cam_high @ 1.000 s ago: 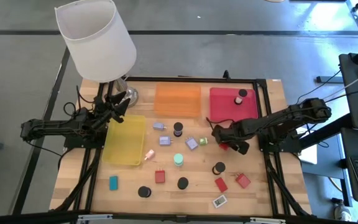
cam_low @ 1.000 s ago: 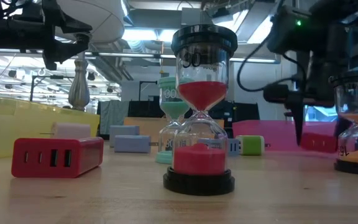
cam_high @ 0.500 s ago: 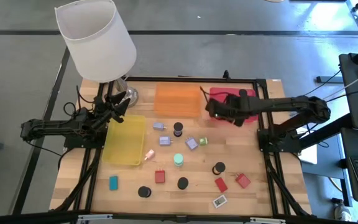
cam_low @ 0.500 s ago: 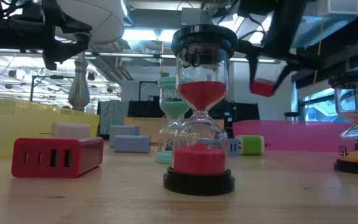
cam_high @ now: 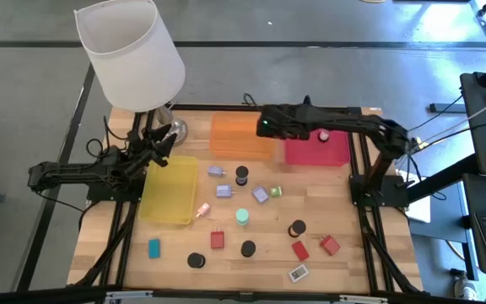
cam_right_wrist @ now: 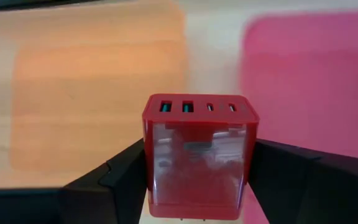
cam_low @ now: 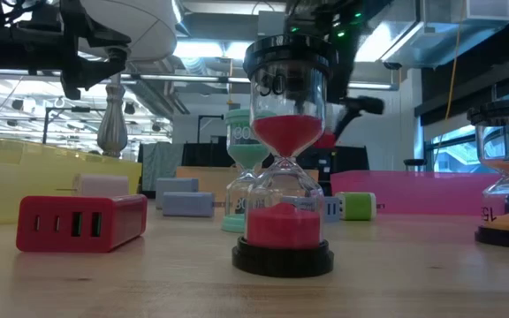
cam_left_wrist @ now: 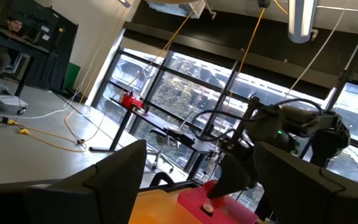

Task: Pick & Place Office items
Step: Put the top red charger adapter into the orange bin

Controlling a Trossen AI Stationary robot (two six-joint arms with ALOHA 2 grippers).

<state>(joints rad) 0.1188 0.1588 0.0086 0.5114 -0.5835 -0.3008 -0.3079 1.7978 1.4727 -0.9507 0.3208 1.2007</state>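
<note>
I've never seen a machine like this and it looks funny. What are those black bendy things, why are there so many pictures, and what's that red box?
The black bendy things are two robot arms at a wooden table. Each one ends in a gripper, a two-finger pincher.

One picture looks straight down from above. One sits low on the table, close to a red sand timer. The other two come from small cameras on the arms' wrists.

On the table lie flat trays, a yellow tray, an orange tray and a red tray, plus little blocks and timers. A lamp stands at the back corner.

The right gripper holds a red charger block between its fingers, up in the air between the orange and red trays. The left gripper waits open by the lamp, holding nothing.
</note>
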